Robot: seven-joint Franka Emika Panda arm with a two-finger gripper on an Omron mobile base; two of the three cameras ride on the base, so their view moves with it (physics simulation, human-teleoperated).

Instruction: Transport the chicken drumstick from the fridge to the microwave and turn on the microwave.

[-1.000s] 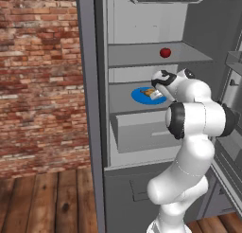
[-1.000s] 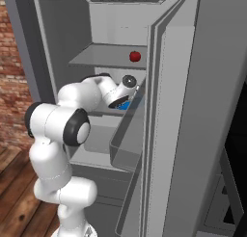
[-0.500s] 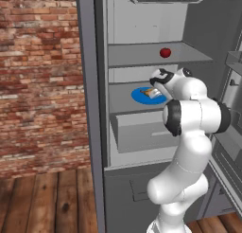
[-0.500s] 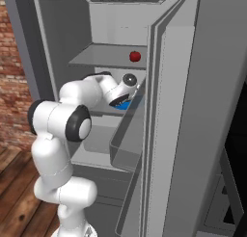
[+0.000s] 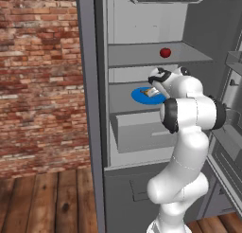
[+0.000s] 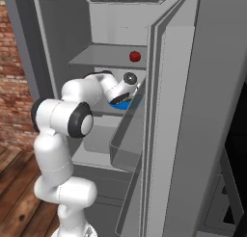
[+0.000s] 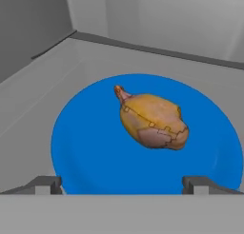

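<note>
Two dark fingertips (image 7: 45,183) stand spread wide at the bottom of the hand view, one at each side, and nothing lies between them; the gripper (image 7: 123,184) holds nothing and touches nothing; it hangs just above the near rim of the blue plate (image 7: 90,147), with the drumstick (image 7: 151,120) a little beyond the tips and apart from them.

In the left base view the gripper (image 5: 157,87) reaches into the open fridge (image 5: 142,52) over the middle shelf, where the plate (image 5: 141,95) lies flat; the drumstick (image 5: 150,92) shows as a small pale-brown bit on it, partly behind the hand; in the right base view the plate (image 6: 119,105) peeks out blue under the hand.

Seen close, the drumstick is golden-brown and plump, tapering to a thin reddish stub that points away toward the back wall; its thick end, nearer the hand, is a duller pinkish brown; it lies on its side near the plate's middle.

A small red fruit (image 5: 165,52) sits on the shelf above; a box-like drawer (image 5: 137,130) sits below the plate's shelf.
</note>
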